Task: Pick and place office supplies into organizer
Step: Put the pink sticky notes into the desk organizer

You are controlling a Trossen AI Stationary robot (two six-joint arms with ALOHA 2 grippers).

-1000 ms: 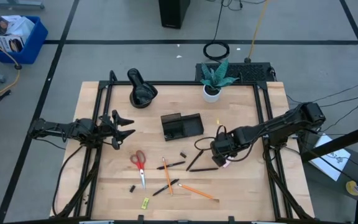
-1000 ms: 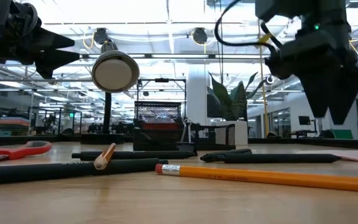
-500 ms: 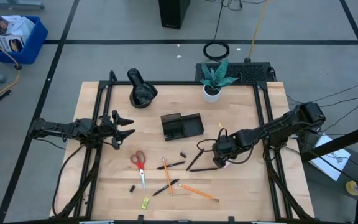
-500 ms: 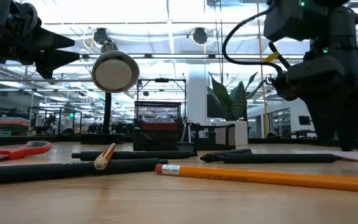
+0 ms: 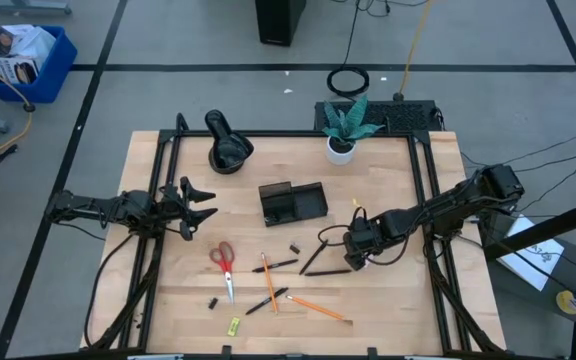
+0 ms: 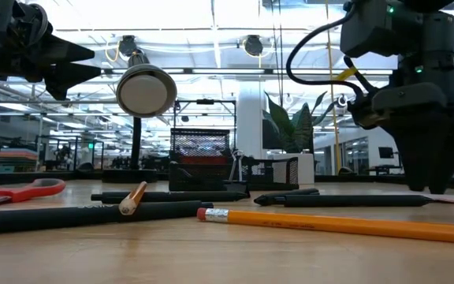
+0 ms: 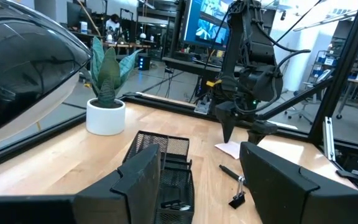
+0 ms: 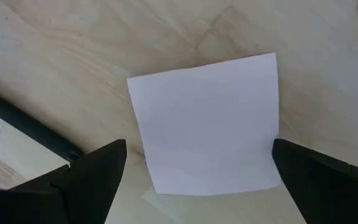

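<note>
Straddling the sticky-note pad, the right tool hangs released, fingers either side.

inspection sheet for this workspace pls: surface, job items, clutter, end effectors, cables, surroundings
Surface: wooden table, black frame rails along its sides.
Job's things: organizer mid-table; scissors, pencils, pens, clips and a yellow-green piece loose in front of it; sticky-note pad flat on the table.
Clutter: black lamp and potted plant at the back edge.
End effectors: left end effector open, raised at the left side; right end effector open, straddling the pad at table level.
Cables: coiled cable on the floor behind the table.
Surroundings: blue bin on the floor.
</note>
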